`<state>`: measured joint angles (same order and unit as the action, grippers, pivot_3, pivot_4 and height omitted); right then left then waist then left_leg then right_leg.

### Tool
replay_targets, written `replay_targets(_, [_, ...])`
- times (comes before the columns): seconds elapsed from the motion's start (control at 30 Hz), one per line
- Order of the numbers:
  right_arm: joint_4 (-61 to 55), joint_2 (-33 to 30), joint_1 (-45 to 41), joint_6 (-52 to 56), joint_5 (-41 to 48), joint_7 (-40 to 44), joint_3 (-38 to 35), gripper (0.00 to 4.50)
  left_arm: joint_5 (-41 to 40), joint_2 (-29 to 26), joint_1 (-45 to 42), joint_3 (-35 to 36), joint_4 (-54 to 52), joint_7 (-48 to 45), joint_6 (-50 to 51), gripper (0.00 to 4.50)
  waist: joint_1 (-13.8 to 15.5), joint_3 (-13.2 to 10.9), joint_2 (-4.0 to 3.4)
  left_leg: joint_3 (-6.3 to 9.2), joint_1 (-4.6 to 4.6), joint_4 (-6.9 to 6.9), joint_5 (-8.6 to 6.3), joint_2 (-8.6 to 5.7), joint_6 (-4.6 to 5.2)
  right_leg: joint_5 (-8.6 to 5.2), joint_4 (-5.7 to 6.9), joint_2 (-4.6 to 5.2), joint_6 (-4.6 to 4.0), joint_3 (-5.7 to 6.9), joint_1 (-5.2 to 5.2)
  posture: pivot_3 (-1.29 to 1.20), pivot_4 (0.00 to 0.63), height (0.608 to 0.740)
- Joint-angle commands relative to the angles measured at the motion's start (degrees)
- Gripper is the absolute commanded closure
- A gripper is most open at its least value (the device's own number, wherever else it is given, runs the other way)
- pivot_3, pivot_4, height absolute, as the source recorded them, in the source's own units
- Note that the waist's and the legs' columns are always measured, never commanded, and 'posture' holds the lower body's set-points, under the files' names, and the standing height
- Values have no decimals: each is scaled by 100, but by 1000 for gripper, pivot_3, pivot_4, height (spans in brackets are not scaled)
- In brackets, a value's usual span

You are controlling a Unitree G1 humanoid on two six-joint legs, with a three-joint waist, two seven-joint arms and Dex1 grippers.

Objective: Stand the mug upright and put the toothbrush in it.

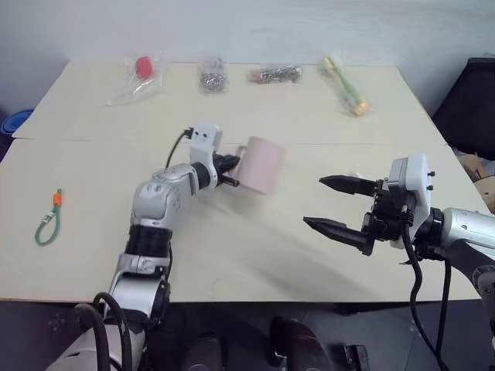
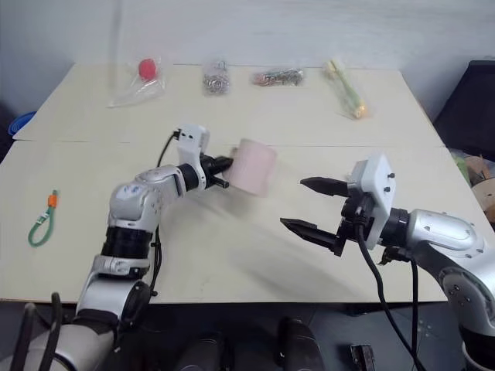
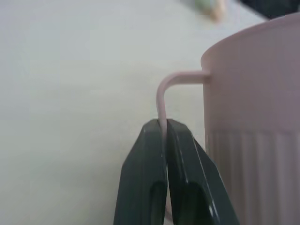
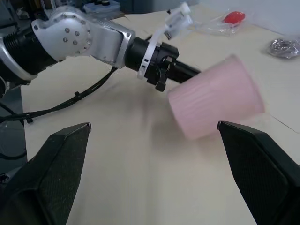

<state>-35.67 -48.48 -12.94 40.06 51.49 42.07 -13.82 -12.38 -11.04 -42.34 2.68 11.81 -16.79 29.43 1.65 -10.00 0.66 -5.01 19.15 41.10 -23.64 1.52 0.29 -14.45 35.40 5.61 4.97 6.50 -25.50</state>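
Mug (image 1: 261,164), pale pink, hangs tilted above the table (image 1: 255,255) near its centre, the left gripper (image 1: 230,171) clenched on its thin handle (image 3: 162,96). At about four o'clock from it the right gripper (image 1: 338,204) waits, fingers spread and empty. That narrow pinch could let the mug swing or slip while being righted. The toothbrush is easy to pick out, near the table's back edge.

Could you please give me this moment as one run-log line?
left end effector: shut on mug handle | mug: lifted, tilted | right end effector: open, empty
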Motion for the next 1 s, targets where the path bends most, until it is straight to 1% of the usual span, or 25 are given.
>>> replay_targets(0.03, [-23,71,-160,-17,84,-62,-22,0,545,242,371,-234,199,252,-1873,4487,2,0,0,-1,-1,0,0,0,0,0,0,0,0,0,0,0,150,740])
replay_targets(0.1, [24,79,-217,-1,74,-46,25,0,842,361,606,-401,617,373,-2712,4487,27,0,0,0,1,2,0,-4,0,1,0,2,0,3,0,0,150,740])
replay_targets(0.17, [89,81,-291,28,64,-30,52,0,1043,461,761,-473,931,521,-3263,4487,45,0,0,-1,2,3,-2,-7,4,2,-1,3,2,3,0,0,150,740])
replay_targets(0.23, [142,67,-353,52,64,-11,65,0,1128,516,864,-478,1076,611,-3478,4487,63,0,0,-1,3,5,-4,-5,7,2,-2,3,3,4,0,0,150,740])
replay_targets(0.33, [197,32,-410,88,84,20,84,0,1041,491,1073,-437,957,474,-3392,4487,69,1,-1,-4,1,5,-4,-4,9,3,-2,4,2,4,1,0,150,740])
replay_targets(0.4, [226,35,-435,127,111,38,86,0,930,428,1220,-403,678,330,-3199,3975,67,1,-1,-4,0,5,-5,-2,11,3,-2,3,2,5,1,0,150,740])
replay_targets(0.43, [249,45,-448,146,121,42,85,0,920,373,1308,-397,494,267,-3141,3792,63,1,-2,-4,0,4,-5,-1,11,3,-2,3,2,5,1,0,150,740])
replay_targets(0.57, [357,82,-477,154,56,20,118,0,772,182,1672,-352,-261,25,-2615,2540,22,1,-2,-2,3,4,-5,5,11,3,-5,1,2,11,1,0,150,740])
replay_targets(0.83, [445,91,-422,92,-178,31,200,0,598,-226,2327,-171,-1613,-125,-1645,38,-2,1,-3,4,4,3,-6,16,12,4,-6,6,2,11,1,0,150,740])
replay_targets(0.93, [466,80,-416,100,-218,44,161,0,443,-475,2579,-6,-2233,-204,-1091,12,-19,1,-3,5,4,2,-6,20,12,3,-6,5,1,11,1,0,150,740])
replay_targets(1.0, [522,27,-377,86,-333,26,107,0,-71,-862,2813,325,-2902,-539,-376,12,-26,1,-4,5,4,1,-6,24,12,3,-7,4,1,10,1,0,150,740])
